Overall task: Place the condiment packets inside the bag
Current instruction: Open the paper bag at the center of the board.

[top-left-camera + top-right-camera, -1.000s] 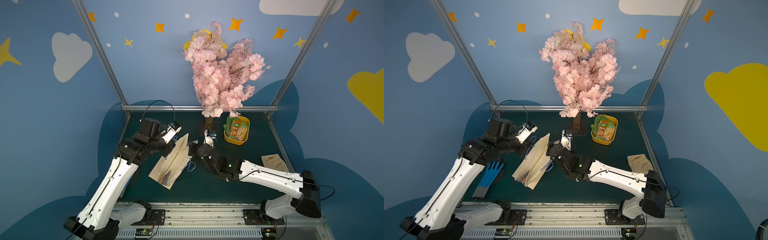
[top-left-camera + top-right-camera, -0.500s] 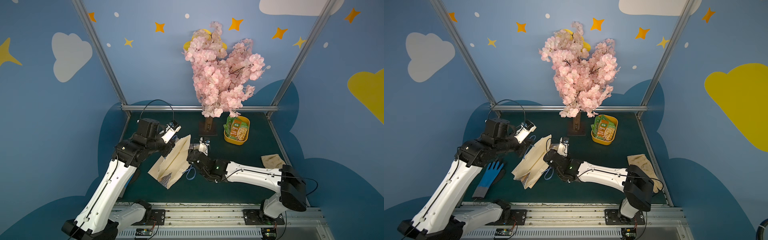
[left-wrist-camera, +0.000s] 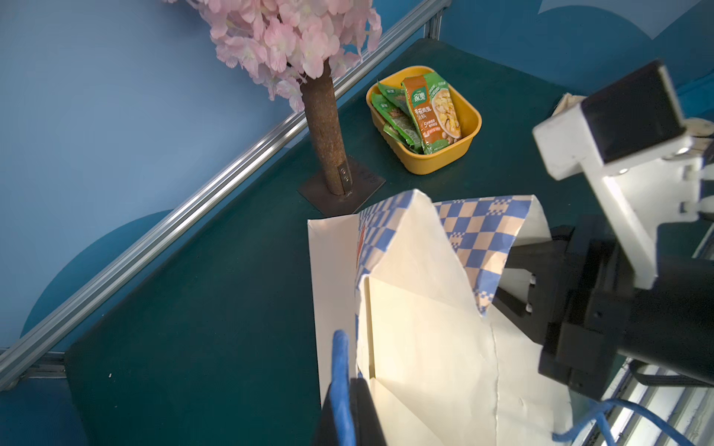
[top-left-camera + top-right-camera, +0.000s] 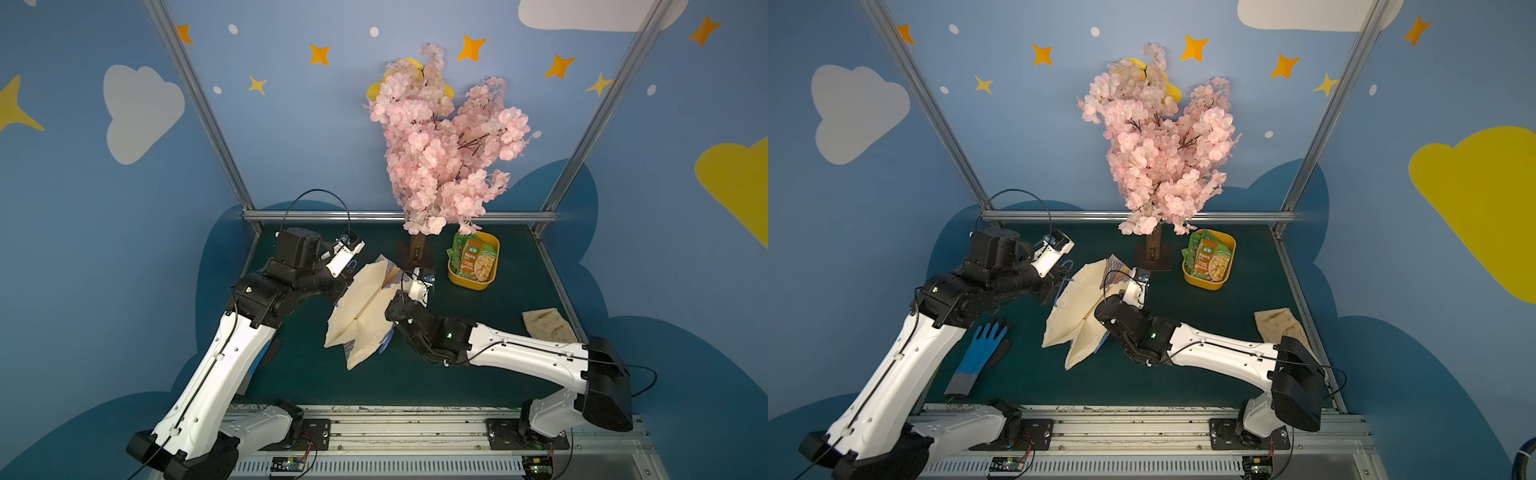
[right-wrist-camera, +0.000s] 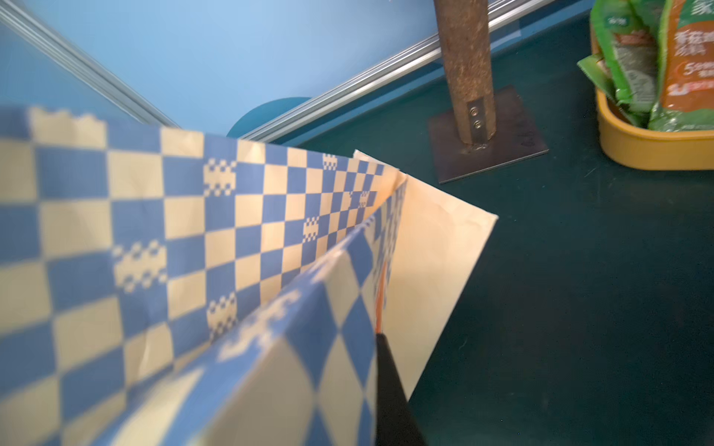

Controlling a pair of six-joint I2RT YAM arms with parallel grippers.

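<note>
The bag (image 4: 365, 316) sits tilted at the middle of the table (image 4: 478, 382), cream panels up, its checkered print showing at the far end. The left hand (image 3: 349, 401) is clamped shut on the bag's left rim beside a blue cord handle (image 3: 342, 359). The right hand (image 5: 382, 355) is closed on the right rim, against the checkered wall.

The condiment packets (image 4: 473, 259) lie stacked in a yellow tub (image 4: 471, 286) at the far right, well apart from the bag. The blossom tree's trunk (image 4: 417, 249) and its base plate (image 5: 514, 146) stand between them, just beyond the bag's far corner. A beige cloth glove (image 4: 546, 326) lies at the right edge.

A blue glove (image 4: 982, 353) lies beside the left arm (image 4: 905, 357) and shows in a top view only — elsewhere that arm hides it. The wrist and top views show the checkered side fold tucked between the cream panels.
</note>
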